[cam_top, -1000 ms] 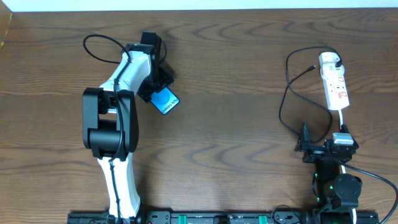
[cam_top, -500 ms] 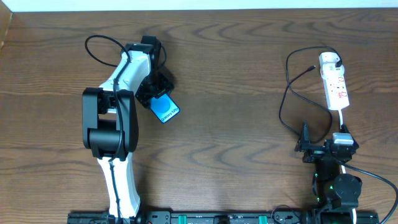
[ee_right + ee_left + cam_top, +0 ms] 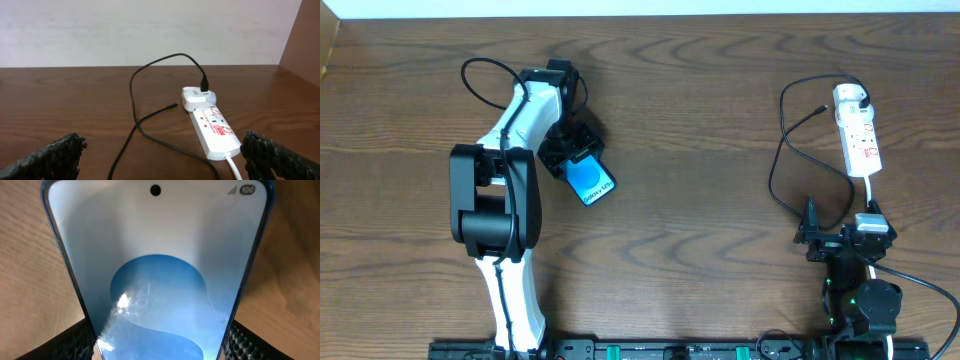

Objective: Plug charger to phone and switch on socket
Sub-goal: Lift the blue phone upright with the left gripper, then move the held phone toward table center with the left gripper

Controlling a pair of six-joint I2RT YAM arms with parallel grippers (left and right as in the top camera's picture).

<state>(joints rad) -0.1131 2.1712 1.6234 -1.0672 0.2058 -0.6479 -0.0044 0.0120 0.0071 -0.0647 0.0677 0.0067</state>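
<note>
The phone [image 3: 591, 180], its screen bright blue, is clamped by its long edges in my left gripper [image 3: 571, 156]. It fills the left wrist view, where the phone [image 3: 155, 265] sits between the black pads [image 3: 75, 340] of the left gripper [image 3: 160, 342]. The white socket [image 3: 861, 140] lies at the far right, with the charger's white plug head [image 3: 850, 97] in its far end. The charger's thin black cable [image 3: 778, 165] loops over the table and its tip [image 3: 820, 109] lies free. My right gripper [image 3: 840, 228] stands open just short of the socket [image 3: 215, 131], with nothing between its fingers [image 3: 50, 155].
The socket's white lead [image 3: 870, 190] runs back to the right arm's base. A thicker black robot cable [image 3: 480, 70] loops behind the left arm. A wall stands beyond the table's far edge [image 3: 150, 66].
My left gripper has carried the phone a little toward the near side and to the right. The right arm, the socket and the charger have not moved.
</note>
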